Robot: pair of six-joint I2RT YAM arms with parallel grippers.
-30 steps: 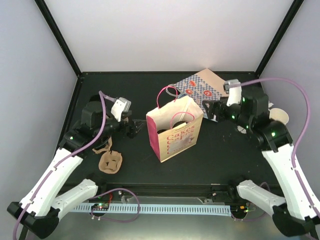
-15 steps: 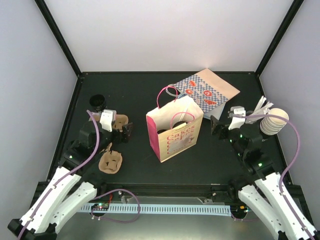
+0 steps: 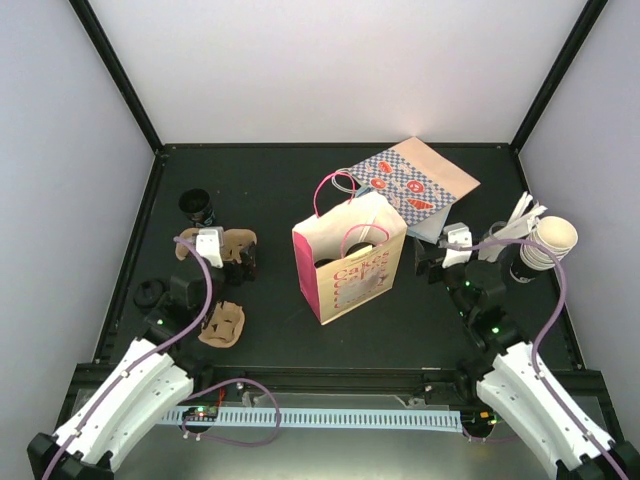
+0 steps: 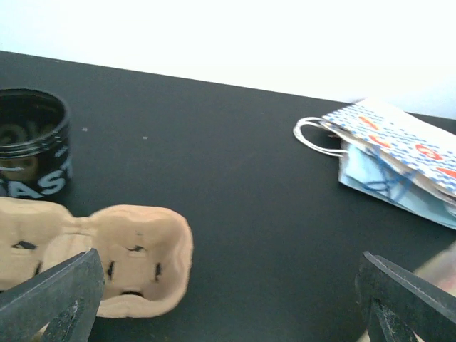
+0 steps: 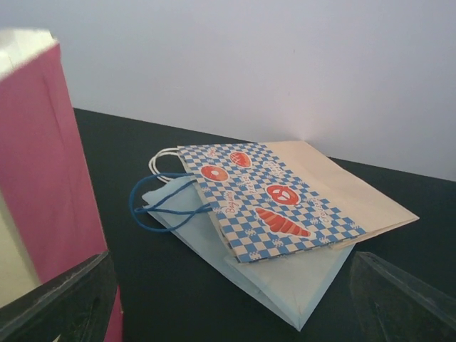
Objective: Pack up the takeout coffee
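One pink bag (image 3: pixel 350 262), one black cup (image 3: pixel 197 207)

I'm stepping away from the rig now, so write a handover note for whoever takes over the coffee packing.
Left gripper: open, empty, beside the cardboard cup carrier.
Right gripper: open, empty, just right of the pink bag.
The pink bag stands upright in the middle, mouth open. Dark round shapes show inside, but I cannot tell whether the takeout coffee is there. No loose single white cup shows in any view.
Done: possibly the packing.
Left: look into the bag to confirm; if the cup is missing, find it and put it in.
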